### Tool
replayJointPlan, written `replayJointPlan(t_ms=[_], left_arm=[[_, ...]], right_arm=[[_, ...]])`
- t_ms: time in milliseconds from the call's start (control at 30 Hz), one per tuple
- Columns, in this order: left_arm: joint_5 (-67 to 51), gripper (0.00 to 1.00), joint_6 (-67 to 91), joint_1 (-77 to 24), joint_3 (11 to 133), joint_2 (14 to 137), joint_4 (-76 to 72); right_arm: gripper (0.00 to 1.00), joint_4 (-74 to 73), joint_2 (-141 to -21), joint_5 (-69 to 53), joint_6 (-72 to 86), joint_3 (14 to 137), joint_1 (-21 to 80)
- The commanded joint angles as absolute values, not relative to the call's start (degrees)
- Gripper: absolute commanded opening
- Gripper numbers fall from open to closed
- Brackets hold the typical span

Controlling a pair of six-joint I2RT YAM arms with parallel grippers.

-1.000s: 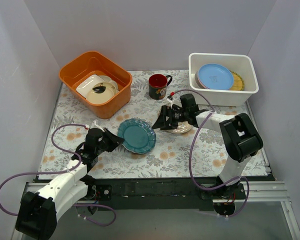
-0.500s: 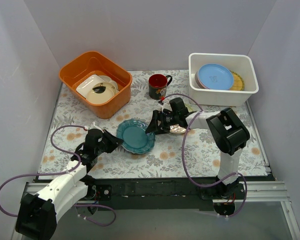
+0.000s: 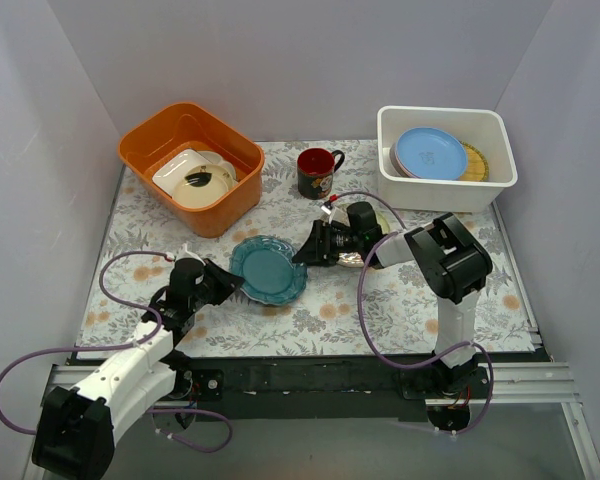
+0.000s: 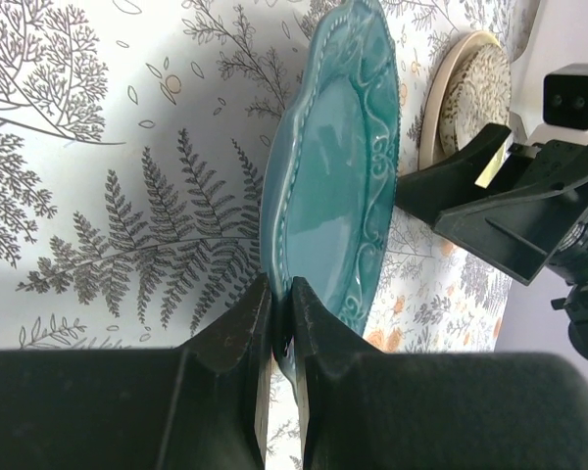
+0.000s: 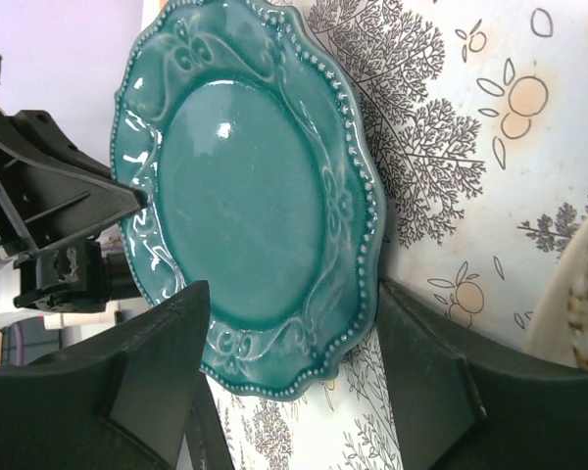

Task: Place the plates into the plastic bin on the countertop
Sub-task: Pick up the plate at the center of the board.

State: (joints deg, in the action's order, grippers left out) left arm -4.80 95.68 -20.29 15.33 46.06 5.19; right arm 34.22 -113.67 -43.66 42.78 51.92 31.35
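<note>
A teal plate (image 3: pixel 268 270) with a scalloped, beaded rim lies on the fern-print countertop (image 3: pixel 400 300) at centre. My left gripper (image 3: pixel 225 285) is shut on its left rim; in the left wrist view the fingertips (image 4: pixel 260 313) pinch the teal plate (image 4: pixel 333 196). My right gripper (image 3: pixel 305 250) is open at the plate's right edge; in the right wrist view (image 5: pixel 289 294) its jaws stand either side of the teal plate's rim (image 5: pixel 245 196). A cream patterned plate (image 3: pixel 358 259) lies under the right wrist. The white plastic bin (image 3: pixel 447 190) holds a blue plate (image 3: pixel 430 152) and a yellow woven plate (image 3: pixel 474 162).
An orange tub (image 3: pixel 155 140) with white dishes (image 3: pixel 195 178) stands at the back left. A dark red-rimmed mug (image 3: pixel 318 172) stands at the back centre. Grey walls close in three sides. The cream plate also shows in the left wrist view (image 4: pixel 470 98).
My right gripper has moved left from over the cream plate to the teal plate's right edge, its elbow folding. The teal plate has shifted slightly left in my left gripper.
</note>
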Motion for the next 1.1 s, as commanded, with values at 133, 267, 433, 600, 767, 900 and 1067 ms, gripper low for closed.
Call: replayJointPlan(t_ms=[133, 267, 433, 600, 767, 900, 1067], left_arm=[[-15.3, 0.0, 94.5, -21.0, 9.8, 46.7, -13.2], [-17.8, 0.0, 93.4, -21.0, 8.1, 46.8, -18.2], [-20.2, 0.0, 92.2, -21.0, 8.3, 47.4, -22.1], [-23.2, 0.0, 91.5, -21.0, 7.8, 49.0, -27.1], [-24.1, 0.0, 91.7, -21.0, 6.4, 50.7, -30.4], [-22.6, 0.0, 91.1, -21.0, 7.1, 50.9, -27.3], [-21.6, 0.0, 90.5, -21.0, 7.6, 50.3, -25.5]], right_arm=[[0.61, 59.1, -115.4, -56.1, 57.4, 48.3, 33.8], [0.6, 60.0, -114.9, -56.7, 57.9, 48.5, 34.4], [0.61, 55.7, -113.9, -56.5, 55.4, 49.5, 35.1], [0.61, 48.2, -112.7, -56.0, 50.5, 51.6, 35.9], [0.57, 47.7, -112.2, -56.4, 50.1, 51.8, 36.1], [0.42, 47.7, -112.0, -56.3, 50.4, 51.6, 36.1], [0.21, 47.9, -112.0, -56.4, 50.6, 51.9, 36.1]])
